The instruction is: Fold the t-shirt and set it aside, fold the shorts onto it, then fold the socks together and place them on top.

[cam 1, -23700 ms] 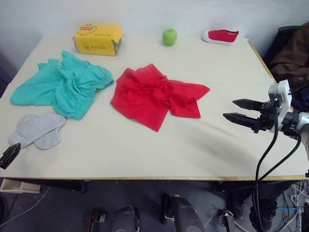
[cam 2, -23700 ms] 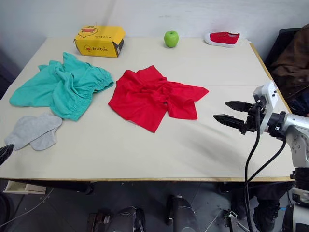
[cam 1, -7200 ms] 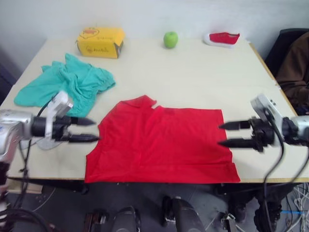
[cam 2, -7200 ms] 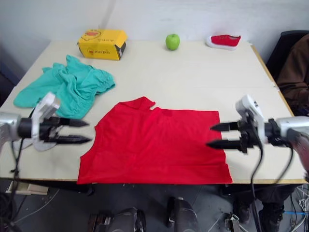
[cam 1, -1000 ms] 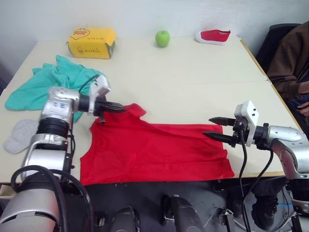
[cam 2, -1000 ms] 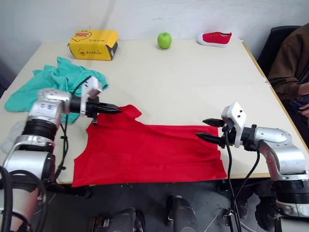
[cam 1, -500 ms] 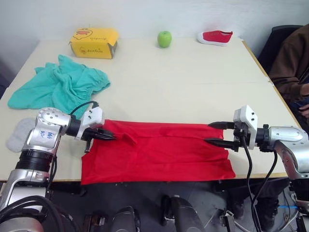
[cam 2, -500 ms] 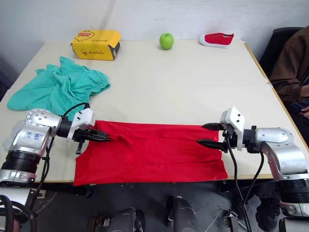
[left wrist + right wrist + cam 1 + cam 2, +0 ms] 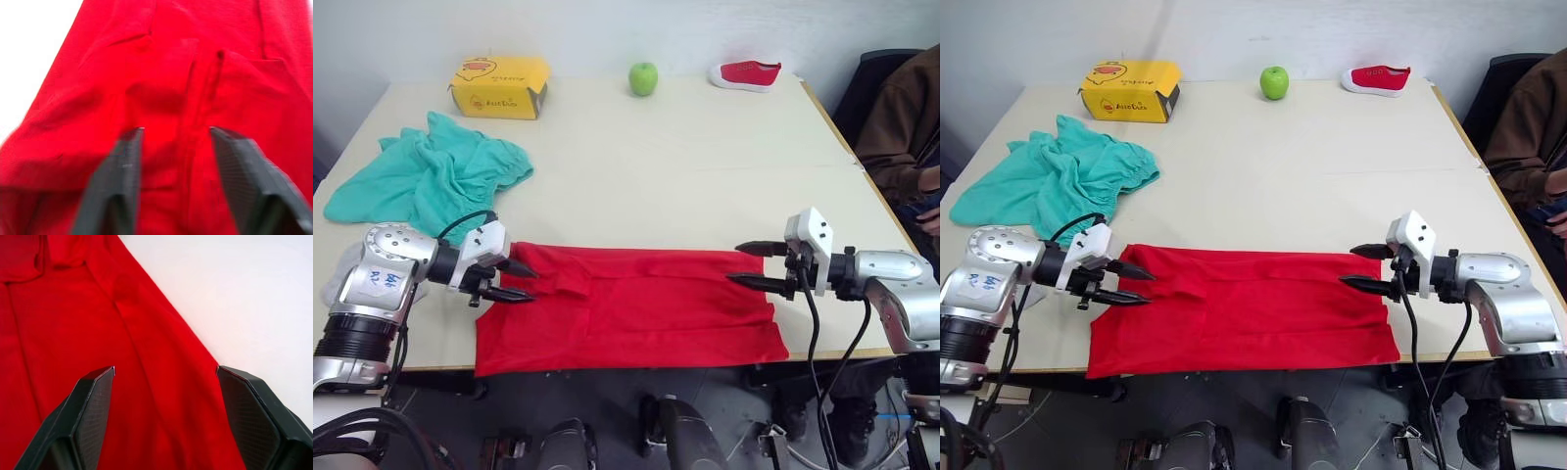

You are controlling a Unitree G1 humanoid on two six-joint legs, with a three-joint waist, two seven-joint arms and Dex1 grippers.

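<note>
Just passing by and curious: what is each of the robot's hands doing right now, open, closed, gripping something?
Left hand: open, empty, at the red t-shirt's left edge.
Right hand: open, empty, at the t-shirt's right edge.

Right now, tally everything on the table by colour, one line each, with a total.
Red: 2, the t-shirt and the shoe
Teal: 1, the shorts
Yellow: 1, the box
Green: 1, the apple
Grey: 1, a sock patch mostly hidden behind the left arm; I can't tell whether it is both socks
Total: 6
</note>
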